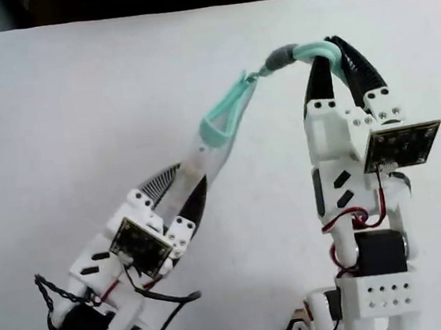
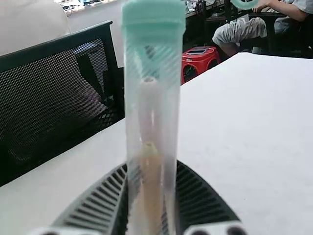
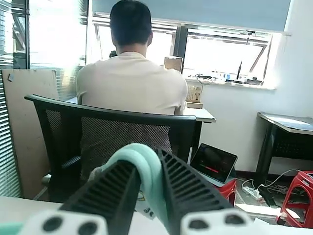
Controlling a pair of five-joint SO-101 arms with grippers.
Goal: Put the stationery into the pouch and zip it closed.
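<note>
At about 7 o'clock in the high view the left arm comes up off the white table, and the left gripper points toward 1 o'clock. It is clenched on the near end of the pouch. One ribbed finger lies on one side and a black finger on the other, both pressed to its walls.

The pouch is a slim sleeve of clear plastic edged in mint green. It runs from the left gripper's grasp toward 1 o'clock, near the middle of the table. In the high view the mint edging shows as a narrow loop at the far end; I cannot tell whether the zip is shut, nor whether the pouch touches the table. In the left wrist view the pouch stands between the fingers of the left gripper. Its far end is a solid mint band, and two things show through the wall — a pale pink stick farther in and a tan stick nearer the grasp.

From the pouch's far tip a small grey piece leads into a mint strap that runs toward 3 o'clock.

The right arm rises from 5 o'clock, and the right gripper sits at about 1 o'clock on the table. It is closed on the strap. In the right wrist view the strap is pinched between the black ribbed fingers of the right gripper.
</note>
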